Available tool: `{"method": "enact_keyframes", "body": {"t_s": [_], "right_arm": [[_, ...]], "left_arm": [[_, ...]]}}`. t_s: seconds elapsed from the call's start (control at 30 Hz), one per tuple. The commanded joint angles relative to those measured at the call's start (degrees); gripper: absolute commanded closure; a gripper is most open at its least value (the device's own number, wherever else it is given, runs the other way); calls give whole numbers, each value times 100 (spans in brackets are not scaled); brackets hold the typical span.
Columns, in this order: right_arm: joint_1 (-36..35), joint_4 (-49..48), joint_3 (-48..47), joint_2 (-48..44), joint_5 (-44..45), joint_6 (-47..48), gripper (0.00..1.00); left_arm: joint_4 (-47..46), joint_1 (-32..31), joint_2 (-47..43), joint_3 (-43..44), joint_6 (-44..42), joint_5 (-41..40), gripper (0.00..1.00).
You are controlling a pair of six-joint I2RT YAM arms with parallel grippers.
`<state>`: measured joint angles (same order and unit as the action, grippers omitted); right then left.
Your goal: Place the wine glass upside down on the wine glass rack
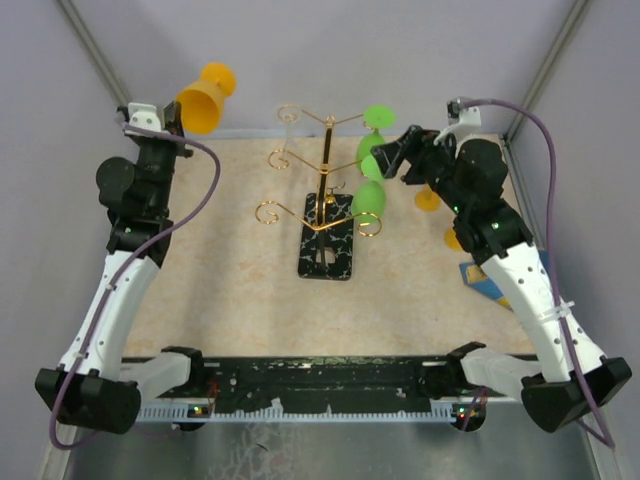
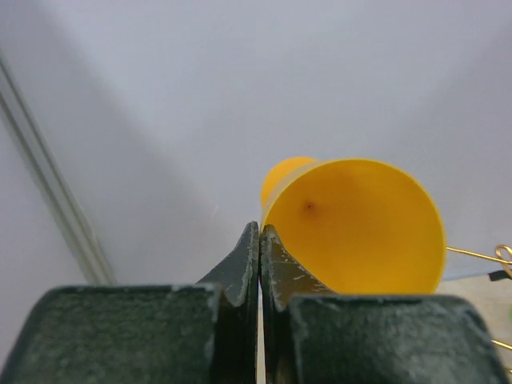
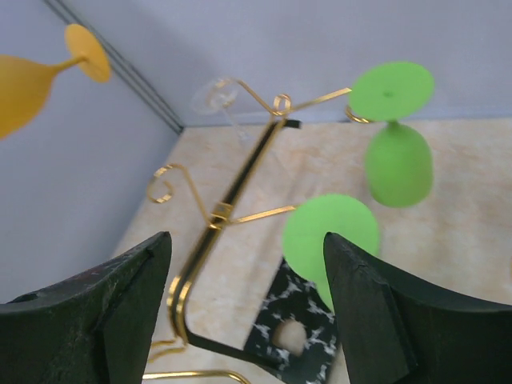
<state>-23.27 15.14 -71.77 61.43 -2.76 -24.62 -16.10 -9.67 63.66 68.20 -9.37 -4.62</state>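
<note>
The right gripper point(image 3: 246, 240) is standing wide open, its fingers point(image 3: 96, 312) holding nothing and facing the rack point(image 3: 240, 180) in the middle of the table point(image 1: 230, 280). A green glass point(image 3: 398, 164) is hanging foot-up from an upper arm there, and a second green glass point(image 3: 332, 232) is sitting lower, just beyond those fingers. Any careless swing here is likely risking a knocked glass or a tipped rack, since the stand is looking thin and top-heavy. The left gripper point(image 2: 260, 232) is pinching shut on what appears to be the rim of the yellow glass point(image 2: 360, 232), holding it sideways high at the back left, well apart from the rack. So narrow a pinch is inviting a swivel or slip while the glass is being turned over, and a stem missing a curled arm would be shoving the rack.
</note>
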Motion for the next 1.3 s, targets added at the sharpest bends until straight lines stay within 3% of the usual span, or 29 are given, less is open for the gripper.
{"method": "enact_keyframes", "body": {"t_s": [0.0, 0.1, 0.4, 0.57, 0.8, 1.27], "right_arm": [[-51, -954, -671, 451, -1015, -877, 24], [-50, -1467, -866, 754, -1337, -1311, 24], [-86, -3089, -807, 1355, -1985, -2818, 33], [-416, -3406, -845, 1501, -1806, -2882, 34], [-739, -3851, -910, 1844, -1869, -3073, 34], [-993, -5149, -1010, 2371, -1909, -3602, 39]], "left_arm": [[-2198, -171, -303, -793, -203, 1118, 100], [-3250, -404, -475, -1285, -279, 1305, 100], [-4501, -1758, -526, -1892, -1347, 679, 100], [-5023, -2216, -459, -2208, -1436, 436, 100], [-5611, -2485, -372, -2507, -1568, 260, 100], [-5776, -2785, -419, -2768, -1496, 163, 100]]}}
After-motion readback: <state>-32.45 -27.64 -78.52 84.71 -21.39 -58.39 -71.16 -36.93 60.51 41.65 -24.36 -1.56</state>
